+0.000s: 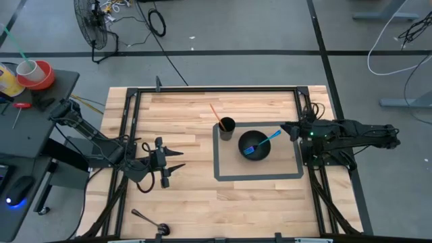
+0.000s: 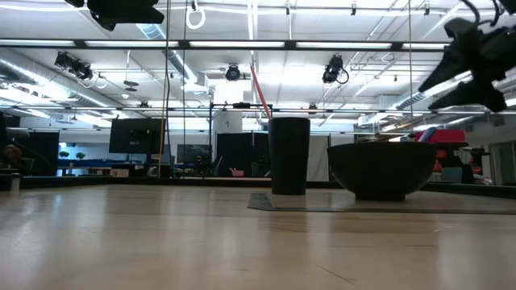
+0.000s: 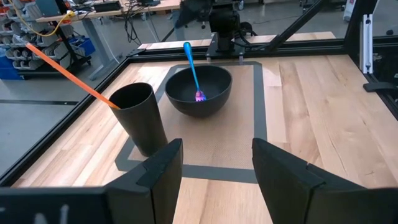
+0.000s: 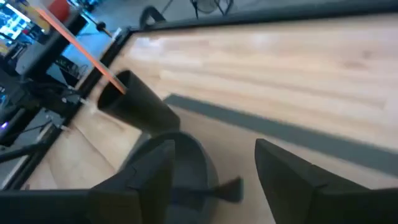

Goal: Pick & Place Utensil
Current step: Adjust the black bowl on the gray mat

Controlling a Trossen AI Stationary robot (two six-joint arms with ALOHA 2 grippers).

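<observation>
A blue utensil [image 1: 262,142] lies in the black bowl [image 1: 255,146], its head on the bowl's floor and its handle leaning on the rim toward the table's right; the left wrist view shows the blue utensil [image 3: 193,65] in the bowl [image 3: 199,90]. A black cup [image 1: 226,128] stands left of the bowl with an orange stick [image 1: 216,113] leaning out of it. My right gripper [image 1: 291,130] is open, just right of the bowl and above table height [image 2: 476,64]. My left gripper [image 1: 179,160] is open, over bare wood left of the marked rectangle.
A grey tape rectangle [image 1: 223,177] frames cup and bowl. A dark spoon-like utensil [image 1: 145,219] lies near the table's near edge. Black frame rails [image 1: 216,89] run along the table's edges. Bare wood lies between my left gripper and the tape.
</observation>
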